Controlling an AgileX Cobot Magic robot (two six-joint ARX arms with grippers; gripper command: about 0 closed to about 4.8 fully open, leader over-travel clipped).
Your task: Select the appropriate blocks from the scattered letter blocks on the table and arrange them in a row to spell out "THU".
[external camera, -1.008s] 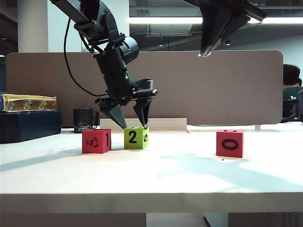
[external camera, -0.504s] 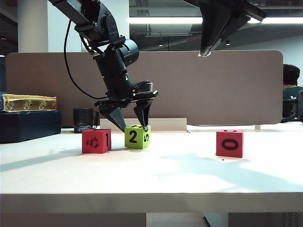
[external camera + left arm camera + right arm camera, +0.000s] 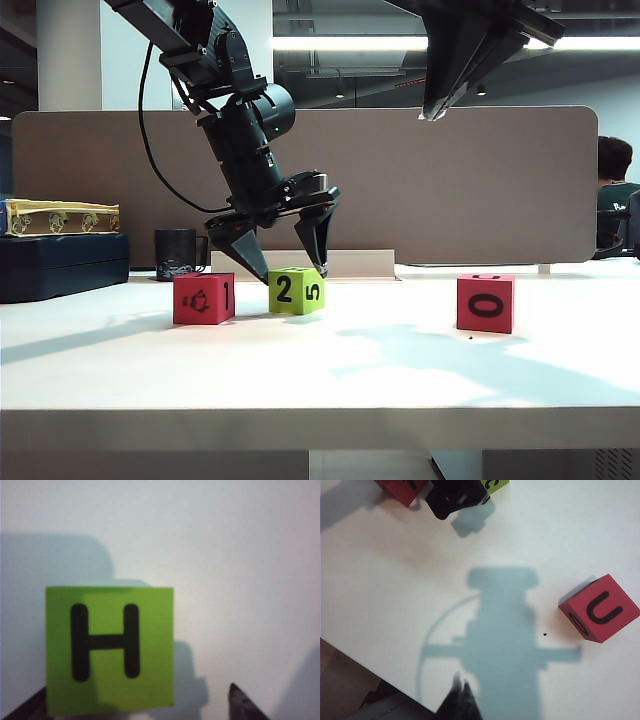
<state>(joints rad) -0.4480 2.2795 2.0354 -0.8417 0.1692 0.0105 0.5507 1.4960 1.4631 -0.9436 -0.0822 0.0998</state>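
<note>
Desk (image 3: 320,370): wide, white, smooth; bears all three letter blocks, with a black mug (image 3: 177,254) and a dark case (image 3: 62,265) at its far left

Left arm (image 3: 240,140): reaches down over the left half of the desk; left gripper (image 3: 283,262) poised just above the green block, fingers (image 3: 318,245) spread wide to either side of it, holding nothing

Right arm (image 3: 470,55): raised high over the right half; right gripper (image 3: 461,692) well clear of the desk, fingers pressed together, empty

Red U block (image 3: 486,302): alone on the right, well apart from the other two; U on top in the right wrist view (image 3: 600,609), 0 facing front

Red block, left (image 3: 204,298): leftmost; a small picture and a 1 on its visible sides; its top letter cannot be read here

Green H block (image 3: 296,290): on the desk just beside the left red block, a narrow gap between; H on top in the left wrist view (image 3: 110,650), 2 and 5 on its sides

Progress, as judged: H looks placed second in the row; U still to be brought in at its right

Change from a second ago: fingers then closed against the green block, now opened off it; block turned slightly, its 5 face showing more
</note>
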